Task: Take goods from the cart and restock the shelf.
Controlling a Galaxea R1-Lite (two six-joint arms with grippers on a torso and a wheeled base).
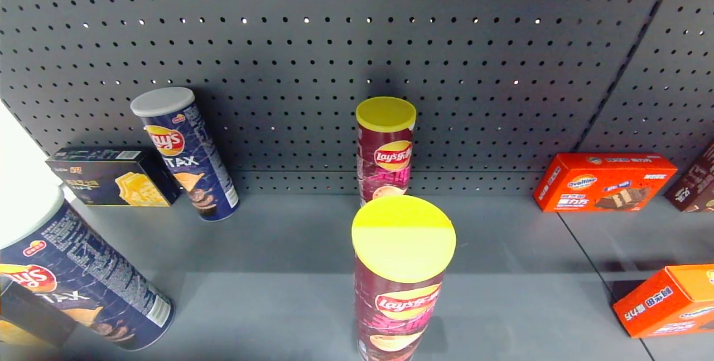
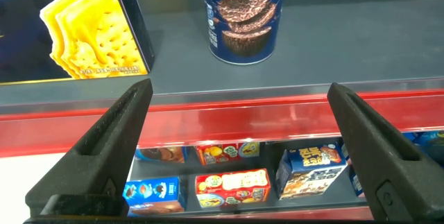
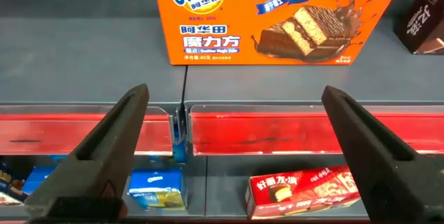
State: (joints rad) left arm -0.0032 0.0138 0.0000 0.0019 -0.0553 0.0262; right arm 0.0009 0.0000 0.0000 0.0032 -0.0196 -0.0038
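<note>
Standing upright near the front of the shelf (image 1: 279,249), a maroon chip can (image 1: 399,305) with a yellow lid; a second maroon can (image 1: 385,154) stands straight behind it, against the pegboard back (image 1: 334,43). Left of these, a blue can (image 1: 187,160) with a white lid, just beside a dark cracker box (image 1: 111,177). A front blue can (image 1: 78,288) sits at the near left corner. To the right, an orange box (image 1: 602,181) at the back and a second orange box (image 1: 666,299) nearer the front. Left claw (image 2: 239,89) is spread wide, nothing between its fingers, and held level with the shelf's red rail (image 2: 236,123). Right claw (image 3: 234,91) is also wide and empty, facing an orange box across the rail. The lower shelf (image 2: 298,193) holds small boxes.
</note>
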